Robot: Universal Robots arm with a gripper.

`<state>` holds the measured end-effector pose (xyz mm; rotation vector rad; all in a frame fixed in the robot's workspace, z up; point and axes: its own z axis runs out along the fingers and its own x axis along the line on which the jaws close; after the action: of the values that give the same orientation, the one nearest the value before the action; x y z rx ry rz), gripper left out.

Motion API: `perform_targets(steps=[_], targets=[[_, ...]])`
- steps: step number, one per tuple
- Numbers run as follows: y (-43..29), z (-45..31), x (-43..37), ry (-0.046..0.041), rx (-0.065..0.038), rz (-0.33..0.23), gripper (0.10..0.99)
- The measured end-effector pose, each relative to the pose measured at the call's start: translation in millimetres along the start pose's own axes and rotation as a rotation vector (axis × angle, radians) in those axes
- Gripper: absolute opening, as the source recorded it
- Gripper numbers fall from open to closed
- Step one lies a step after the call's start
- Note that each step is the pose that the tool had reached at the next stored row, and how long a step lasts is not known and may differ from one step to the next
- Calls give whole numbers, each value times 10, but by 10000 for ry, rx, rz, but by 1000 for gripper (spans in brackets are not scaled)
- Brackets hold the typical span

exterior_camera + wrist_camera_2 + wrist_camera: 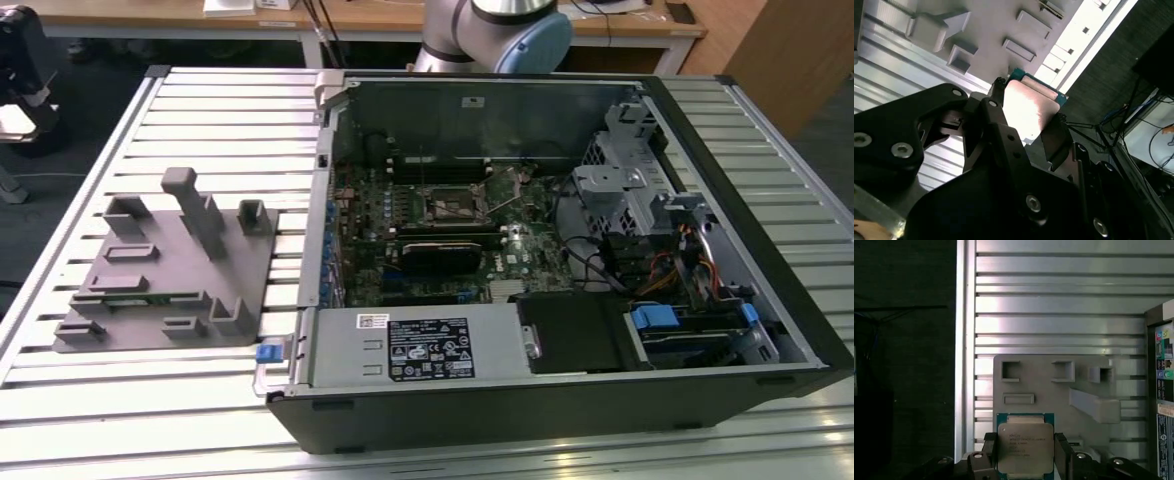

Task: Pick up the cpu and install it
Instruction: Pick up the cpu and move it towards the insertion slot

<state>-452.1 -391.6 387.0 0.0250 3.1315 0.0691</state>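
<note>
Nearest the lens, the gripper [1025, 454] pinches the cpu [1024, 440] by two opposite edges, its silvery top facing the first wrist view; the chip appears to hang clear above the grey fixture [1054, 390] on the slatted table [1054, 305]; the open computer case [561, 420] lies beside that fixture, with the dark socket [447, 205] on its board. The risk, as I judge it: so narrow an edge hold could let the chip tilt or slip; a skewed seating might damage the socket's contacts.
</note>
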Motion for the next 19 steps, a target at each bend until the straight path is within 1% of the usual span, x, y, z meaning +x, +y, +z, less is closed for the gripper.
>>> perform_targets(steps=[1,7,19], targets=[[1,0,-24,1,-8,1,541],[4,3,-253,1,-21,0,541],[12,8,-739,0,-21,1,541]])
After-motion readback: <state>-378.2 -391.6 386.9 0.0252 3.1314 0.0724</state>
